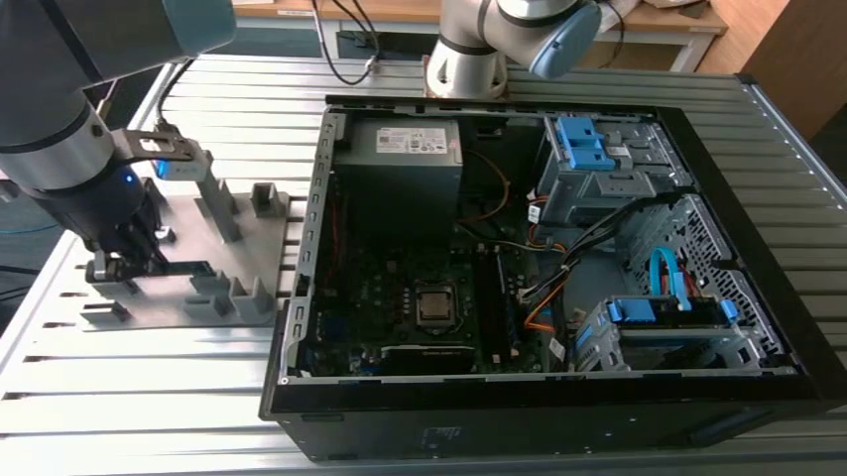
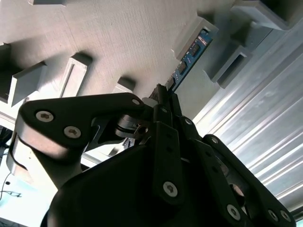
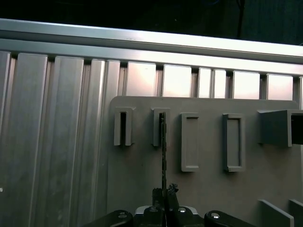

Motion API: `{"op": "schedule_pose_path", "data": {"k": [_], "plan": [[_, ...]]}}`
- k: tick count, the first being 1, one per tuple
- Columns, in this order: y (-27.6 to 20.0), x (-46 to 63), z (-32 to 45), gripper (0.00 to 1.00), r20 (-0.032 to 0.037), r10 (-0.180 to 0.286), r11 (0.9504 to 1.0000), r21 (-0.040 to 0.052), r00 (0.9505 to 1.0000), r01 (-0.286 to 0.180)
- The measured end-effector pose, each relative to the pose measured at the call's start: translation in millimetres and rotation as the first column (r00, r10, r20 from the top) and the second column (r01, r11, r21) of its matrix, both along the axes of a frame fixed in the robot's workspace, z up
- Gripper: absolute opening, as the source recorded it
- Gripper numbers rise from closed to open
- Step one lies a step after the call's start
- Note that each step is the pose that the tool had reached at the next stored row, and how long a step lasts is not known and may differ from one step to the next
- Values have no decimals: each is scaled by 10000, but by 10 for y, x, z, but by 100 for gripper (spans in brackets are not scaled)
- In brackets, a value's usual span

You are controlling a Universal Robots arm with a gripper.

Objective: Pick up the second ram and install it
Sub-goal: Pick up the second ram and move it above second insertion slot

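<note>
The second ram (image 2: 191, 53) is a thin blue board with black chips, standing on edge in a slot of the gray holder tray (image 2: 109, 33). In the first wrist view the ram (image 3: 164, 146) appears edge-on, one end in a tray block. My gripper (image 3: 165, 191) is shut on the ram's near end, a finger on each face. In the second wrist view the gripper (image 2: 163, 94) pinches the same end. In the exterior view my gripper (image 1: 126, 263) is low over the holder tray (image 1: 198, 228), on the exterior view's left.
An open computer case (image 1: 530, 248) lies to the exterior view's right of the tray, with its motherboard (image 1: 423, 297), cables and drive cages exposed. Another arm's base (image 1: 463, 55) stands behind the case. Upright tray blocks (image 1: 218, 203) rise near my gripper. The table (image 1: 133, 397) is ribbed metal.
</note>
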State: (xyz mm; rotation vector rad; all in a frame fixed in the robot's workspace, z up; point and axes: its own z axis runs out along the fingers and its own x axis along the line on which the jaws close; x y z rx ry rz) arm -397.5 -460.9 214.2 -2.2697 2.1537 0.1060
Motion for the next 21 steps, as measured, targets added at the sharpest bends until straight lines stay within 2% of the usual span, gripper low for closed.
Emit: {"op": "schedule_pose_path", "data": {"k": [21], "plan": [[0,0,206,14,0,0,10000,67,10000,0]]}}
